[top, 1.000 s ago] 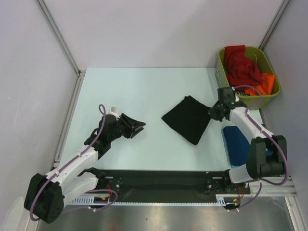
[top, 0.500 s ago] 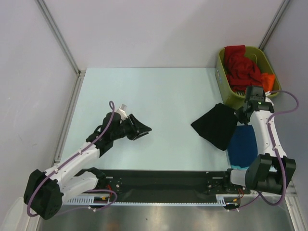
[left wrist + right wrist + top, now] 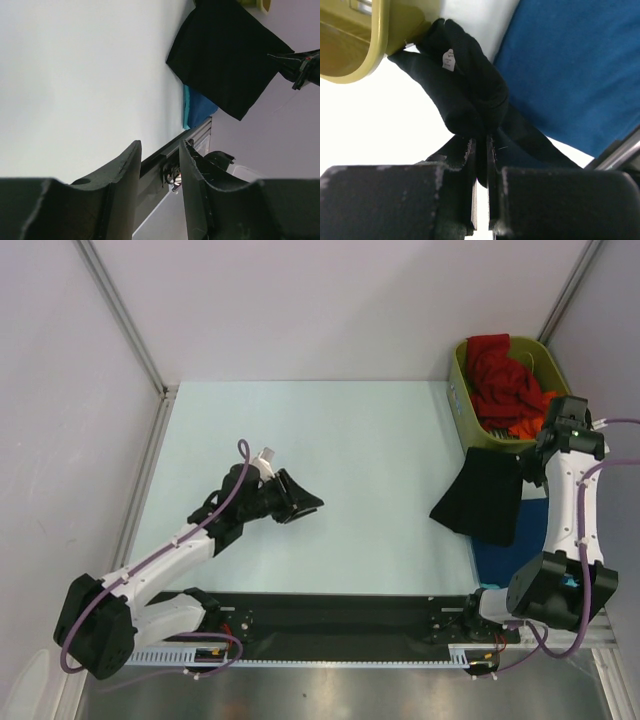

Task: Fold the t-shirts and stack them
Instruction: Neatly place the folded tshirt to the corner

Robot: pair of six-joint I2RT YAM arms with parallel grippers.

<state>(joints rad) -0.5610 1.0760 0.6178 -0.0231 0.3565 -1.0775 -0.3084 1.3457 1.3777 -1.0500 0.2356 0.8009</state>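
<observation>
While the black t-shirt (image 3: 485, 498) hangs folded near the 3 o'clock edge of the table (image 3: 330, 430), its upper corner is pinched by the right gripper (image 3: 532, 464). The jaws are closed tight on the cloth. In the right wrist view, bunched black fabric with a small white label (image 3: 448, 58) is seen squeezed between them. A folded blue t-shirt (image 3: 503, 558) lies at 5 o'clock of the black one and is partly covered by its lower edge. The olive-green bin (image 3: 463, 412) stands just beside the black shirt at 12 o'clock, and red t-shirts (image 3: 500, 375) are heaped in it. The left gripper (image 3: 305, 505) is held at 9 o'clock of the black shirt, well apart from it. It is pointed toward 3 o'clock, with its jaws partly open and nothing between them.
</observation>
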